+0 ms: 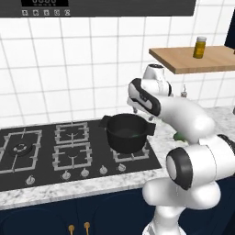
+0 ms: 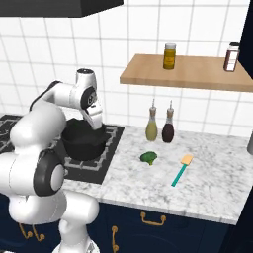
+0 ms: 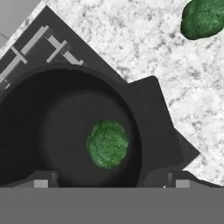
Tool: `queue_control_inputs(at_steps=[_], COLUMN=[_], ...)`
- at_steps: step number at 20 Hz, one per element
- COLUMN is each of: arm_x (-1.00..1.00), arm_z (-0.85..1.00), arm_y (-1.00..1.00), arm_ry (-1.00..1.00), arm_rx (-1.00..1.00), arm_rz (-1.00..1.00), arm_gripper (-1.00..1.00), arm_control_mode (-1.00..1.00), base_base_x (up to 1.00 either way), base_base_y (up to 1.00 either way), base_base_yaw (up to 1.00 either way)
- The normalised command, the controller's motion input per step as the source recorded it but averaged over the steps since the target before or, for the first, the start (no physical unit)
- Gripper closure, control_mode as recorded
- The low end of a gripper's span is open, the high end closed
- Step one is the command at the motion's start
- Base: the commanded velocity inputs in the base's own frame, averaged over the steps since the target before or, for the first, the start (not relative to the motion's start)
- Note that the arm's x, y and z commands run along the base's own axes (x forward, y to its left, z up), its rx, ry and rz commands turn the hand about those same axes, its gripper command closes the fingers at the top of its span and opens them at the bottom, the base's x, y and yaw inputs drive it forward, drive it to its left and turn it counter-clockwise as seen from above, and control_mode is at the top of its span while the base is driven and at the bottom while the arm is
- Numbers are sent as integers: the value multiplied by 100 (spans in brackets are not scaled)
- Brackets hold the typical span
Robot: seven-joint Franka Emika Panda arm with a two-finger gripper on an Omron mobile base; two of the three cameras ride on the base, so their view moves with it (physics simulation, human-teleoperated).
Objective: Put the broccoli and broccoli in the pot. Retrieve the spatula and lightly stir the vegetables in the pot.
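The black pot (image 1: pixel 126 133) stands on the stove's front right burner, and one broccoli piece (image 3: pixel 107 144) lies on its bottom. My gripper (image 3: pixel 109 183) hangs just above the pot's rim (image 3: pixel 140 113), open, with nothing between its fingers. The hand shows over the pot (image 2: pixel 84 141) in the right base view. The other broccoli piece (image 2: pixel 148 157) lies on the marble counter to the right of the stove, also seen as the green lump (image 3: pixel 203 17). The spatula (image 2: pixel 181 170), teal handle and tan blade, lies on the counter further right.
Two bottles (image 2: pixel 151 126) (image 2: pixel 168 127) stand at the wall behind the counter broccoli. A wooden shelf (image 2: pixel 188 71) above carries two jars (image 2: pixel 169 55) (image 2: pixel 231 57). The stove grates (image 1: pixel 46 147) stretch left of the pot.
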Motion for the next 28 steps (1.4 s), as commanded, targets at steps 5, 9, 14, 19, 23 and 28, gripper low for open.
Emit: queue_control_inputs(at_steps=[5, 9, 14, 19, 23, 28], arm_x=[-68, -32, 2, 30, 44, 49], arm_z=[0, -2, -46, -87, -62, -37], arm_y=[-100, -100, -100, -92, -40, -8], arm_ry=[0, 0, 6, 1, 0, -3], arm_rx=[-2, 0, 0, 0, 0, 0], arm_rz=[-1, -9, -10, -3, 0, 0], arm_gripper=[-100, -100, -100, -100, -100, -100], arm_control_mode=[-100, -100, -100, -100, -100, -100], base_base_x=[0, 0, 0, 0, 0, 0], base_base_y=[0, 0, 0, 0, 0, 0], base_base_yaw=[0, 0, 0, 0, 0, 0])
